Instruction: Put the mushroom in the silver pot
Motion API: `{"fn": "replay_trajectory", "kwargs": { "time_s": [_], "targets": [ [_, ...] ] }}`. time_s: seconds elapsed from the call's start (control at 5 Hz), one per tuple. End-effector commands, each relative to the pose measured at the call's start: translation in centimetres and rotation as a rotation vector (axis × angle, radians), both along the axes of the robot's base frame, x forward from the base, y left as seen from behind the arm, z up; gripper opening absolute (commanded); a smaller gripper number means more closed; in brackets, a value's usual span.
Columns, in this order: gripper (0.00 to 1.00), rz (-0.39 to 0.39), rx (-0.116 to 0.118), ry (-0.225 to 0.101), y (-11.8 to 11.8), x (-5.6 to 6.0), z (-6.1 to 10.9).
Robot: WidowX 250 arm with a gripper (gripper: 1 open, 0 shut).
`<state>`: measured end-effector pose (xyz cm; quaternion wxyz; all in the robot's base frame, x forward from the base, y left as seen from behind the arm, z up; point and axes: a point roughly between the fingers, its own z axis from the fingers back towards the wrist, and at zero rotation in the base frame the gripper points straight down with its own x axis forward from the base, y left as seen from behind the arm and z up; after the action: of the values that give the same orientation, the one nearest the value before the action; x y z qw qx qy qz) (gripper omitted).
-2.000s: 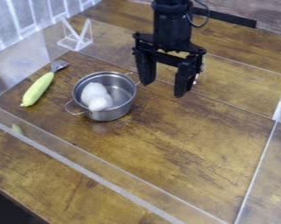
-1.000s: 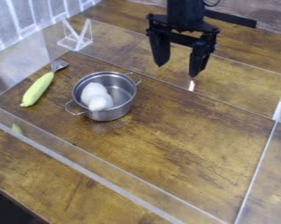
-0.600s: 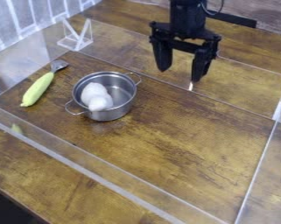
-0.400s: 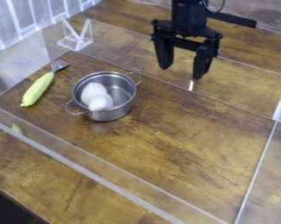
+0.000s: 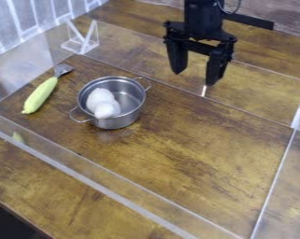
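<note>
Nearest the camera the wooden desk [image 5: 178, 159] is bare planking behind a clear acrylic barrier, and nothing of the task lies there. Further back, on the left half, stands the silver pot [image 5: 111, 102], upright, its two loop handles pointing roughly toward the near left and the far right. The mushroom [image 5: 102, 101] sits inside it, a white rounded lump resting on the pot's floor and leaning toward the left wall, so by the look of things the placing is already done. Just to the left of the pot, apart from it, lies a yellow-green-handled utensil, its long axis running from near left to far right. Farthest back, on the right, hangs the gripper [image 5: 197, 67], pointing straight down with its two black fingers spread wide and nothing between them; it is released and empty. The relation that matters is this: the pot with the mushroom lies down and to the left of the gripper in the view, nearer the camera, well apart from it, with open desk between the two. The mushroom itself is elongated, its long axis running from far left to near right. I judge that no further reach toward the pot is called for, and that any coming move need only keep the gripper clear of the pot's far right handle, the part of the pot closest to it
</note>
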<state>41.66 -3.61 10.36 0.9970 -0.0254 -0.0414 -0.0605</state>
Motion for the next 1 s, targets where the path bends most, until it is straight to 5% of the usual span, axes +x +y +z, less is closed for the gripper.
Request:
{"fn": "replay_trajectory", "kwargs": {
  "time_s": [0.0,0.2,0.6,0.8],
  "targets": [
    [0.00,0.044,0.003,-0.045,1.3,0.3,1.7],
    [1.00,0.081,0.006,-0.038,1.2,1.3,0.5],
    [1.00,0.160,0.007,-0.042,1.4,3.4,-0.8],
    [1.00,0.105,0.009,-0.027,1.9,3.9,-1.6]
  ]
}}
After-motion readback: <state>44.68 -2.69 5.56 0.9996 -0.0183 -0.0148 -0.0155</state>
